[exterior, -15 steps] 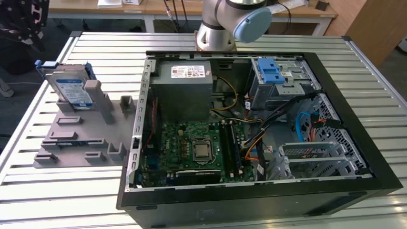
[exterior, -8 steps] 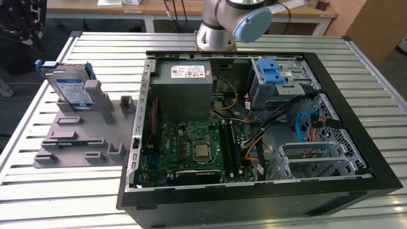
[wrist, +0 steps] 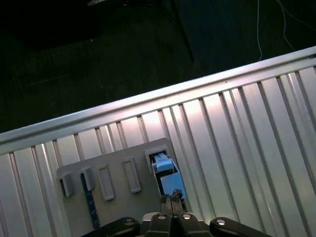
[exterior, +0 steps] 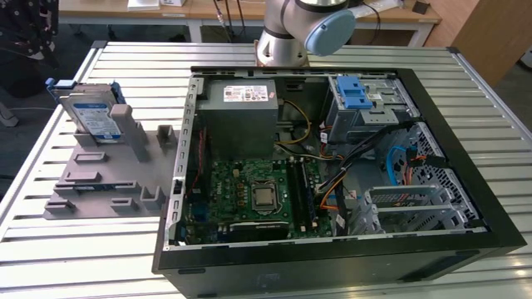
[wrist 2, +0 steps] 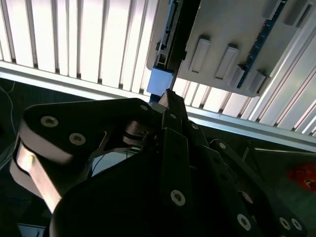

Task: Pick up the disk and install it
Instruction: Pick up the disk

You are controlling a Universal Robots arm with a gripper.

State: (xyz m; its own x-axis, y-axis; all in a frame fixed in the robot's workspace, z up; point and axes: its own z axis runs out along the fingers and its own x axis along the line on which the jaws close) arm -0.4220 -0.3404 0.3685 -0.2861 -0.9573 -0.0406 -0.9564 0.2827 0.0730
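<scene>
Hanging over the disk (wrist: 165, 174), fingers (wrist: 169, 201) pinched together, gripping nothing. Standing upright in the grey holder (exterior: 108, 180) on the table (exterior: 75, 261), beside the open computer case (exterior: 332, 265) housing motherboard (exterior: 249, 193) and drive cage (exterior: 370, 106).

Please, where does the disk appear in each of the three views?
Exterior view: the disk stands upright in the grey holder, at the exterior view's left.
First wrist view: the disk sits edge-on in the holder's end slot, just beyond the tool.
Second wrist view: the disk, edge-on, at the holder's edge, beyond the tool.
Shared landmark: the grey holder.
</scene>
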